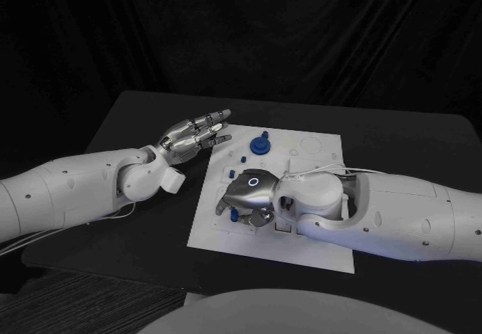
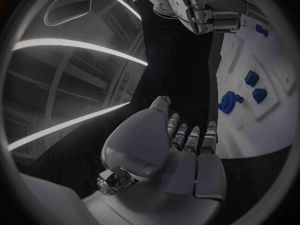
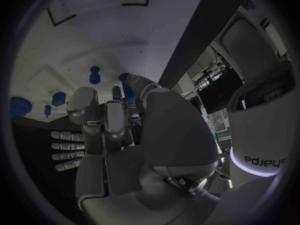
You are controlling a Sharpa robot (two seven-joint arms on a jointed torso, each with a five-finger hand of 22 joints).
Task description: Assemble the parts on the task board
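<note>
My right hand [image 1: 253, 197] is down over the near-left part of the task board [image 1: 322, 240], fingers curled toward the plate around a small blue part [image 3: 127, 85]. The right wrist view shows that piece between thumb and a finger, but I cannot tell whether they are truly clamped on it or just closing in. My left hand [image 1: 193, 135] hovers at the board's far-left corner, fingers straight and slightly apart, holding nothing. The other parts are on the board: a round blue knob [image 1: 260, 145] toward the far edge, a small blue block [image 1: 230, 172] just beyond my right hand, and a peg [image 3: 95, 75] standing upright near the fingers. My read: this is the pick or seating of that one piece. To do it well I would keep the wrist steady, confirm a firm pinch before lifting, keep the part upright, and hold the left hand ready to brace the board's edge if it slides.
</note>
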